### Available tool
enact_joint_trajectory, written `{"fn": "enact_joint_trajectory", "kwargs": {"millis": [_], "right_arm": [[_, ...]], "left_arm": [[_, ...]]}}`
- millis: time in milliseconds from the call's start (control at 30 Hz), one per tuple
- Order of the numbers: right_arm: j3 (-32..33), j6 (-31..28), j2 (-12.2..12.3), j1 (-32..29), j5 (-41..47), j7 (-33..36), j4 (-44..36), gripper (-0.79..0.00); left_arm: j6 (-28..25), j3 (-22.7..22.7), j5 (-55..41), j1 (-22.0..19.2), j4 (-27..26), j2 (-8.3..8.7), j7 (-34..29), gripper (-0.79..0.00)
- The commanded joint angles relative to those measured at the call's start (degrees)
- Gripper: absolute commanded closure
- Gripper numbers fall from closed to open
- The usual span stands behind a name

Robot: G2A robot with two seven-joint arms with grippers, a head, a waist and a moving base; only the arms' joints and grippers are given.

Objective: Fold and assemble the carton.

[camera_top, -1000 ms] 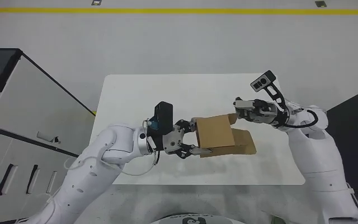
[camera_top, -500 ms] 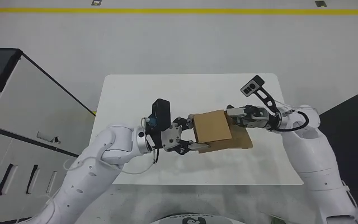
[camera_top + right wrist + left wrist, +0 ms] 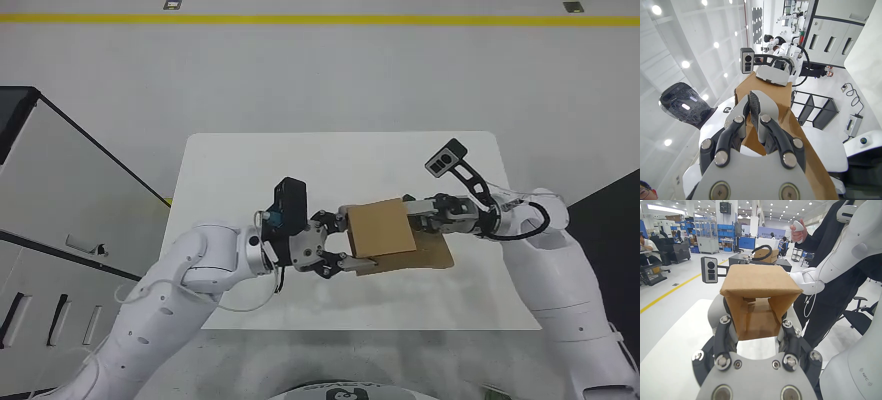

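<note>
The brown carton (image 3: 380, 228) is an open cardboard tube held just above the middle of the white table (image 3: 250, 170). My left gripper (image 3: 345, 242) grips its left end, with one finger on each side wall (image 3: 757, 325). In the left wrist view I look through the carton (image 3: 757, 281) to a flap partly across the far end. My right gripper (image 3: 408, 210) is at the carton's right end, its fingers together (image 3: 753, 102) and resting against the cardboard (image 3: 783, 94). A loose flap (image 3: 435, 250) lies out to the right under that arm.
A grey cabinet (image 3: 60, 190) stands off the table's left side. The table has bare surface behind and in front of the carton. Its front edge (image 3: 380, 328) runs close below the arms.
The right gripper has moved left from a spot clear of the carton to its right end. The carton has shifted slightly left and turned a little in the left gripper.
</note>
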Motion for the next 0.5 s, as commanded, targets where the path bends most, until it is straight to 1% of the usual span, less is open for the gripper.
{"fn": "enact_joint_trajectory", "kwargs": {"millis": [0,200,467], "right_arm": [[-0.27,0.05,-0.02,0.05,-0.07,0.05,-0.13,0.0],[-0.54,0.02,0.01,0.1,-0.12,0.07,-0.36,0.0],[0.82,-0.12,0.3,-0.57,0.09,0.25,-0.61,0.0]], "left_arm": [[0.15,0.08,0.09,0.02,-0.01,-0.04,0.07,0.0],[0.23,0.02,0.41,0.22,-0.13,-0.09,0.3,0.0],[0.11,-0.33,0.89,0.61,-0.34,-0.07,0.34,0.0]]}}
